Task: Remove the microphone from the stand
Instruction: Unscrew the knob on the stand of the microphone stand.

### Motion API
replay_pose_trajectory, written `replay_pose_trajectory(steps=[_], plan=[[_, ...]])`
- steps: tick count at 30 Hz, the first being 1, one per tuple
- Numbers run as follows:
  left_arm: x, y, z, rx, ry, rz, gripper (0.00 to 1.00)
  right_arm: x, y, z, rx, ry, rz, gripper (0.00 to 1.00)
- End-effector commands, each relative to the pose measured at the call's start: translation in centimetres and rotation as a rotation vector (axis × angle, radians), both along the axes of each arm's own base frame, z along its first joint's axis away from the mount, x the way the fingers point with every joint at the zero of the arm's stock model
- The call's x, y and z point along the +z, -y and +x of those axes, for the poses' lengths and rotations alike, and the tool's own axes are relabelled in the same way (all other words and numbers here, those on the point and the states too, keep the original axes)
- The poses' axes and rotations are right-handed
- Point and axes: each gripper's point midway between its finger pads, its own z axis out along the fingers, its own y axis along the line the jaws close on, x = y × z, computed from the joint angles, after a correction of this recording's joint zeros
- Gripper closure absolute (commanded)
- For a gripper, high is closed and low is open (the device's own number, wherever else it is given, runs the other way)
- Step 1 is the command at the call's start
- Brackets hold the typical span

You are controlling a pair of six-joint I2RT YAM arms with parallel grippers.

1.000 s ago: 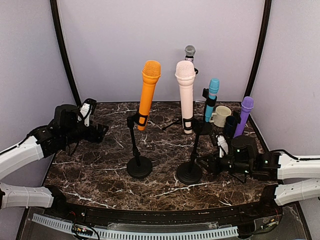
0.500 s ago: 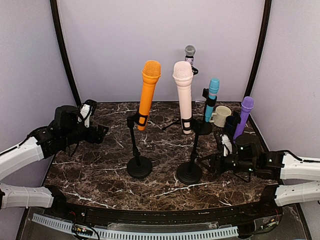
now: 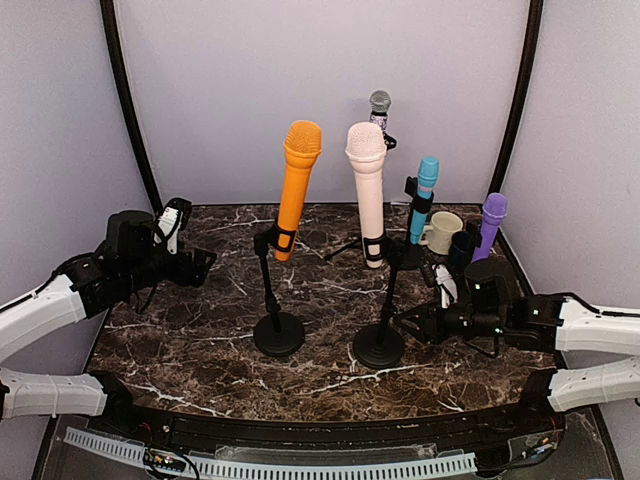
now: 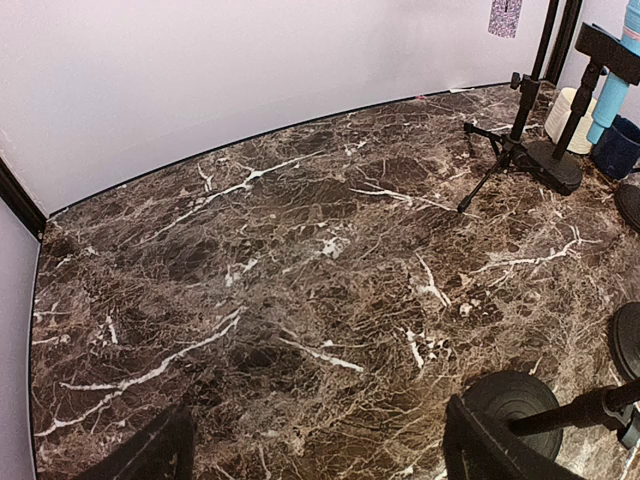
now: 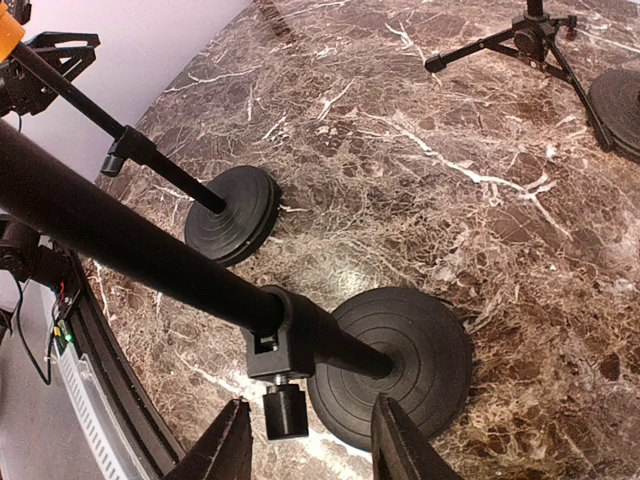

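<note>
A pale pink microphone stands clipped in a black stand with a round base at mid table. My right gripper hovers low beside that base, open. In the right wrist view its fingertips flank the clamp knob on the stand's pole without touching it, above the base. An orange microphone sits in a second stand to the left. My left gripper hangs open at the far left over bare marble, fingertips wide apart.
At the back right stand a blue microphone, a purple microphone, a grey microphone on a tripod, and a cream mug. The orange microphone's base lies just left of the pink one's.
My right gripper has crept a little toward the pink microphone's stand, and the pink microphone has tipped slightly left. The left arm has not moved.
</note>
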Motion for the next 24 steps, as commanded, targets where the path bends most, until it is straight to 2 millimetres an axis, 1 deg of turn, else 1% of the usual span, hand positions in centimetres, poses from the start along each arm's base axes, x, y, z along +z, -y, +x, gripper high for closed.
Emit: replay_pose_trajectory(steps=[1, 6, 11, 19, 24], plan=[[0.4, -0.1, 0.1, 0.0, 0.022, -0.009, 0.12, 1.1, -0.4, 0.5, 0.006, 0.026, 0.014, 0.61], [0.3, 0.0, 0.1, -0.004, 0.019, -0.01, 0.12, 1.1, -0.7, 0.7, 0.011, 0.036, -0.001, 0.74], [0.2, 0.0, 0.1, -0.004, 0.016, -0.009, 0.12, 1.1, -0.8, 0.7, 0.017, 0.049, -0.005, 0.81], [0.1, 0.1, 0.2, -0.008, 0.01, -0.008, 0.12, 0.4, -1.0, 0.6, 0.013, 0.049, -0.032, 1.0], [0.0, 0.2, 0.2, -0.011, 0.006, -0.009, 0.12, -0.2, -0.9, 0.6, 0.004, 0.048, -0.055, 1.0]])
